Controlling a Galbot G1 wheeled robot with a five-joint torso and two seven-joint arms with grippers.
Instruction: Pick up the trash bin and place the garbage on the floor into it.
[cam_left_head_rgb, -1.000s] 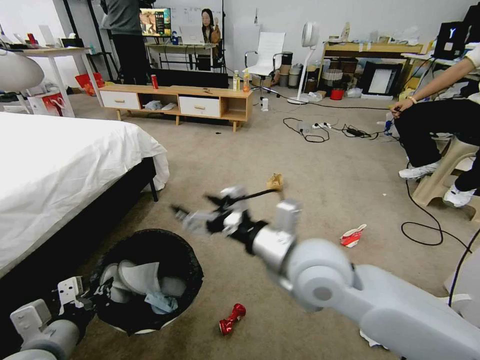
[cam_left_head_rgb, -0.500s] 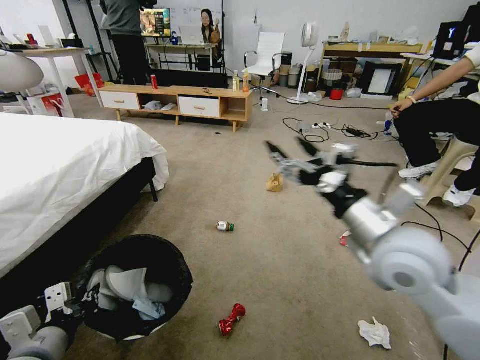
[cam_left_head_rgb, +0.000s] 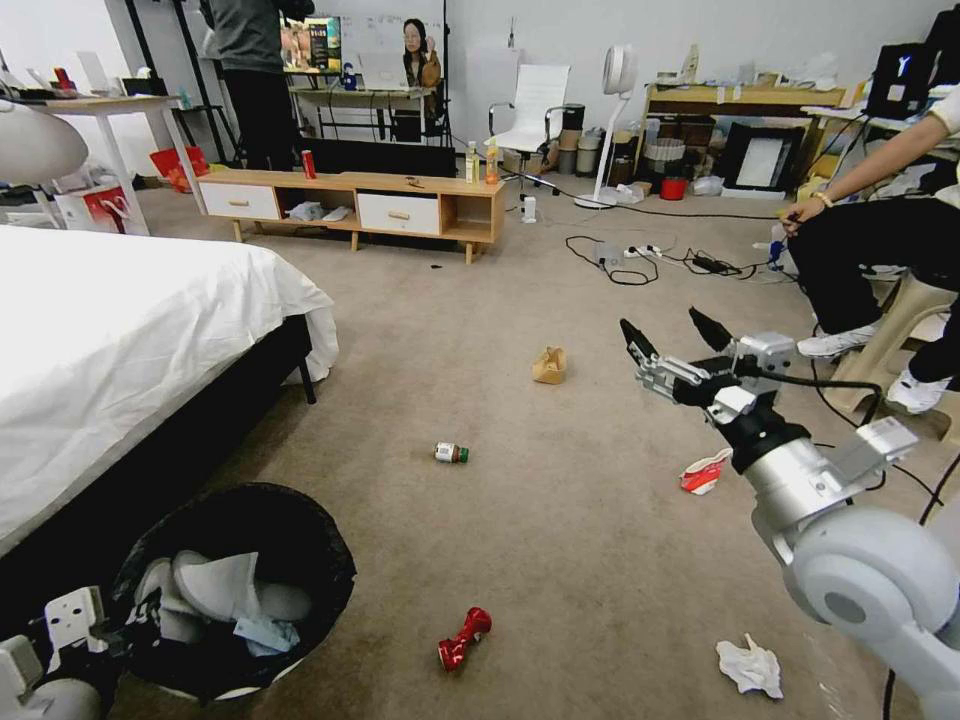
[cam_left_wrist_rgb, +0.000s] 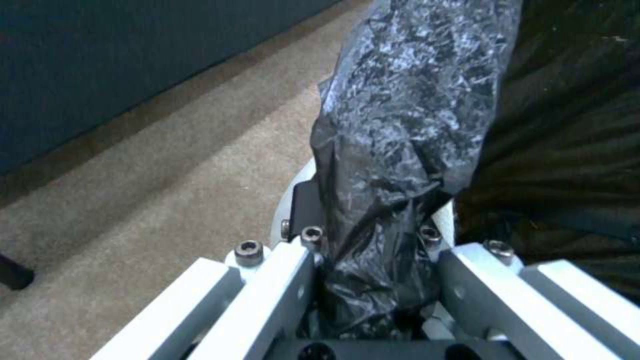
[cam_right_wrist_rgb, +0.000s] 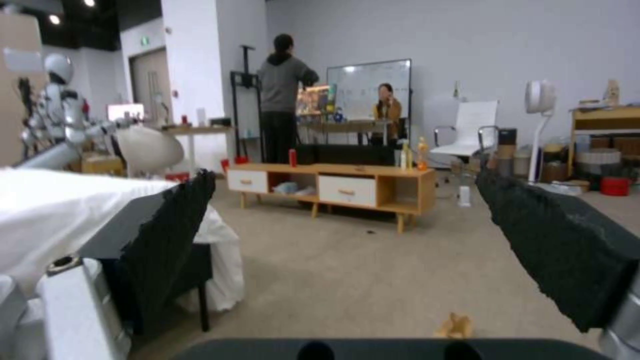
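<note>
Five scraps loose on the floor (cam_left_head_rgb: 560, 560); right gripper (cam_left_head_rgb: 678, 340) spread wide, empty — carton (cam_left_head_rgb: 703, 472) nearest, just below; left gripper (cam_left_wrist_rgb: 373, 280) clamped on bin (cam_left_head_rgb: 235, 590) rim, far left.

We look across a carpeted room with pale walls.
A white-sheeted bed (cam_left_head_rgb: 120, 350) sits on our left, a low wooden TV cabinet (cam_left_head_rgb: 350, 205) ahead, a white office chair (cam_left_head_rgb: 530, 110) and 1 standing fan (cam_left_head_rgb: 615, 110) beyond it.
</note>
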